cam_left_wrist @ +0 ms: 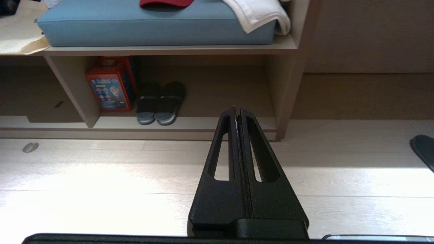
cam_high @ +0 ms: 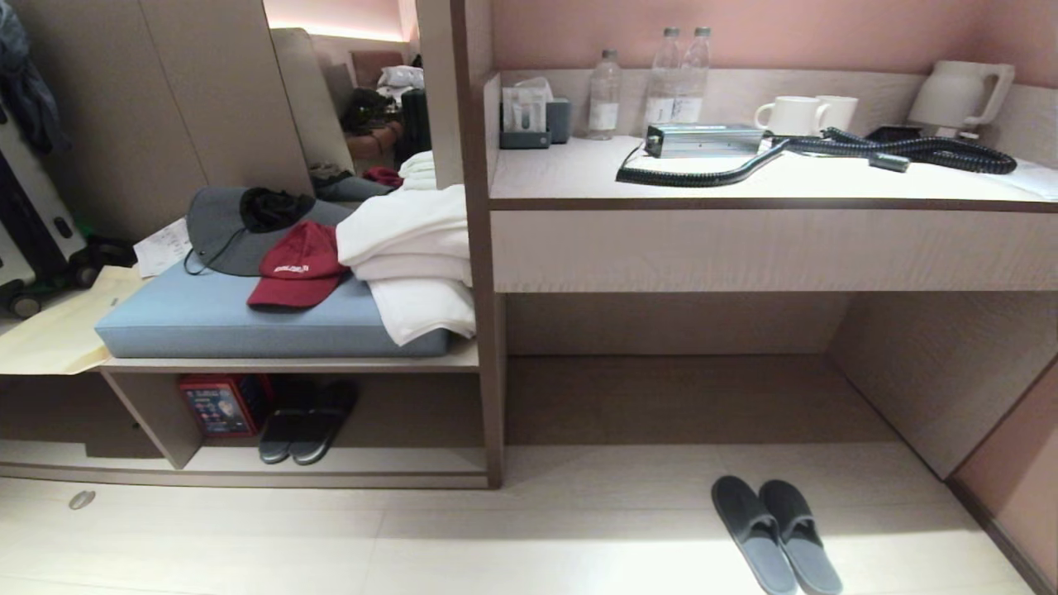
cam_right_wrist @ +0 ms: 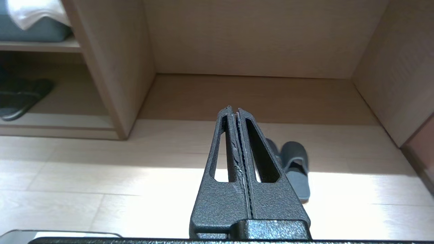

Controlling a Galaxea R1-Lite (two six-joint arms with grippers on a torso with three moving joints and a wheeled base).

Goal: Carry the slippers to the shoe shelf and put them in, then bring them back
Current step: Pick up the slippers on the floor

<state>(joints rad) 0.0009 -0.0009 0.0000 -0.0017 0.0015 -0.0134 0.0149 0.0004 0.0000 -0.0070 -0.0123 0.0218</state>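
Note:
The slippers [cam_high: 777,533], a flat grey-blue pair, lie side by side on the pale floor in front of the desk recess, toes toward it. The right wrist view shows the slippers [cam_right_wrist: 295,166] just beyond my right gripper [cam_right_wrist: 234,109], partly hidden by it. That gripper is shut and empty. My left gripper [cam_left_wrist: 237,109] is also shut and empty, held above bare floor facing the shoe shelf [cam_left_wrist: 203,130]. A slipper tip [cam_left_wrist: 423,150] shows at that view's edge. The shoe shelf [cam_high: 372,473] stands low at the left under a cushioned bench. Neither arm appears in the head view.
A black pair of slides [cam_high: 306,421] and a red box [cam_high: 223,405] sit inside the shelf's cubby. Above lie a blue cushion [cam_high: 207,322], a red cap [cam_high: 299,266] and white towels [cam_high: 413,256]. The desk counter [cam_high: 769,248] carries bottles, mugs, a kettle and a coiled cable.

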